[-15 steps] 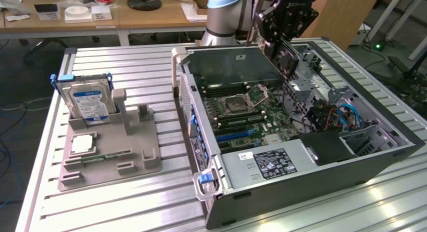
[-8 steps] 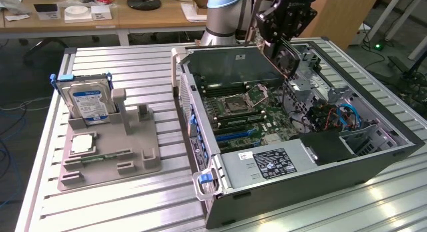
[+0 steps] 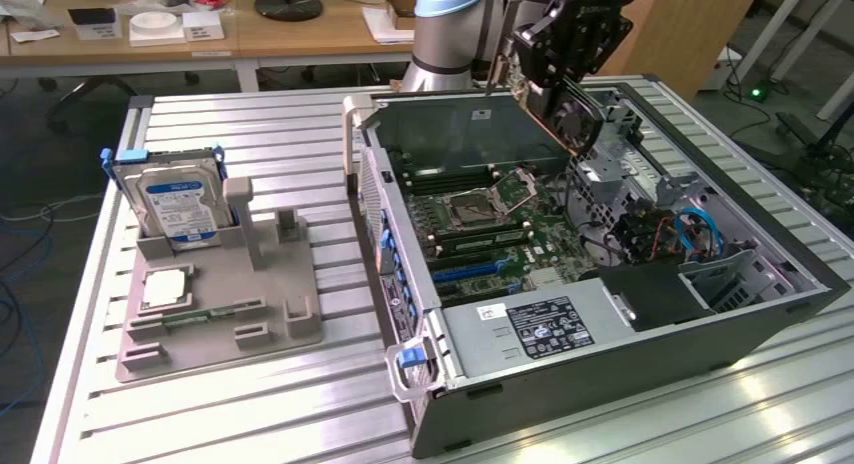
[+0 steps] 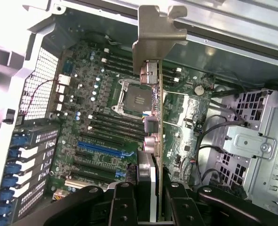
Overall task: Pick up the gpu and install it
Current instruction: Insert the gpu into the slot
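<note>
My gripper (image 3: 571, 59) is shut on the gpu (image 3: 565, 112), a dark card that hangs tilted above the back of the open computer case (image 3: 747, 319). In the wrist view the gpu (image 4: 154, 117) is seen edge-on, and its silver bracket (image 4: 157, 33) points away from the black fingers (image 4: 122, 205) that clamp it on both sides. Below the card lies the green motherboard (image 4: 82, 108), with the processor socket (image 4: 133, 96) and a blue slot (image 4: 101, 148). The card hangs clear of the board and touches no slot.
On the exterior view's left a grey holder (image 3: 220, 304) carries a silver hard drive (image 3: 174, 204), a processor chip (image 3: 167, 286) and a memory stick (image 3: 200, 314). Inside the case are a power supply (image 3: 534, 326), a drive cage (image 4: 257, 136) and loose cables (image 3: 694, 234).
</note>
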